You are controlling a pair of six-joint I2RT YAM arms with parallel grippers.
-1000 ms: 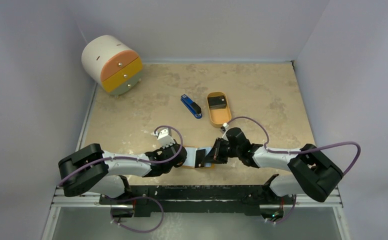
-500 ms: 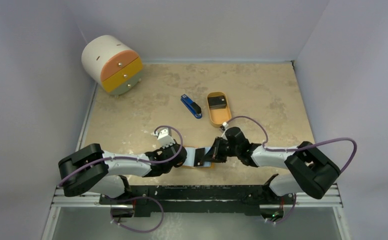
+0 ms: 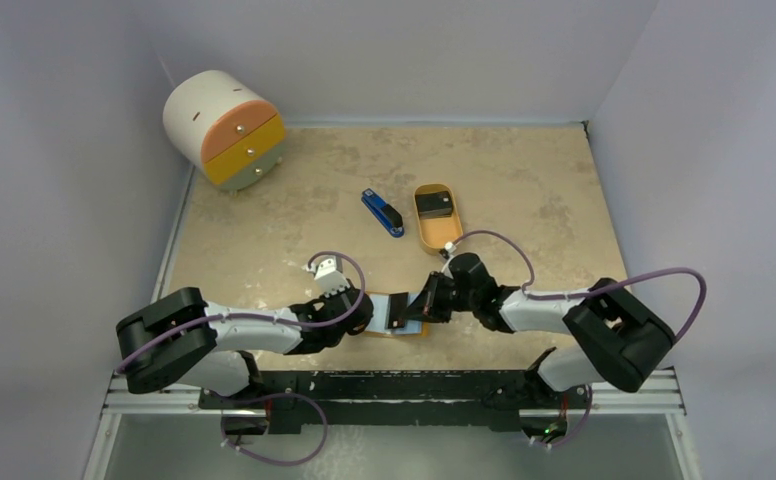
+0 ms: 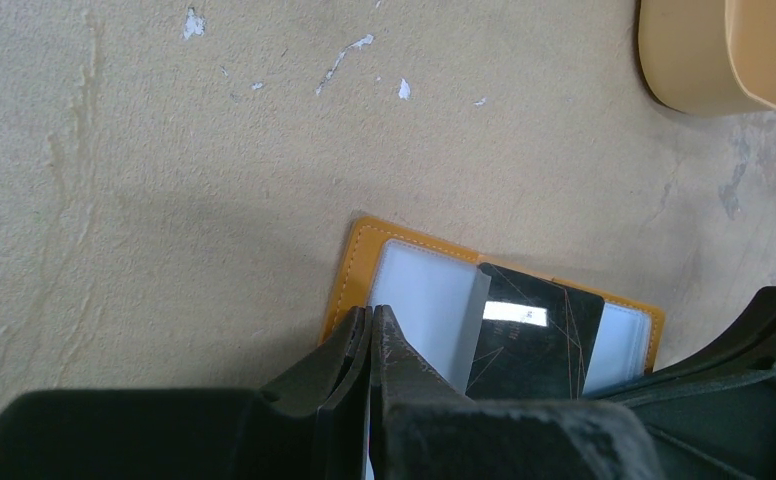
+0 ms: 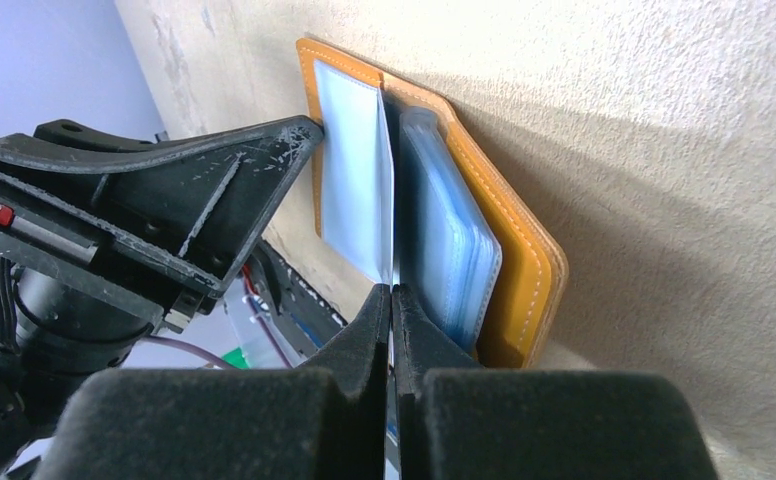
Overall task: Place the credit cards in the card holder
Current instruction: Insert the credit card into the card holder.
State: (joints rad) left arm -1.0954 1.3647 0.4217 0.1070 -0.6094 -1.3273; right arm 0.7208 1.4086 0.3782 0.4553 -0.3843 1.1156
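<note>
both the left gripper (image 4: 369,325) and the right gripper (image 5: 392,300) are shut over the open holder (image 4: 349,270), and the right one pinches a card (image 4: 534,345).
the left gripper has its fingers pressed together. its tip is over the left part of the orange holder, which lies open on the table (image 3: 524,190) with its clear pockets up. i cannot tell if the tip pushes down on it. just right of that tip is the dark card, tilted, with its far end in among the clear pockets. the right gripper holds this card tight by the end nearest to it and faces the left gripper across the holder. well past the right gripper, away from the arms, sits an oval tray (image 3: 427,238) with dark cards (image 3: 434,205) in it. a blue stapler (image 3: 383,212) lies just left of the tray.
</note>
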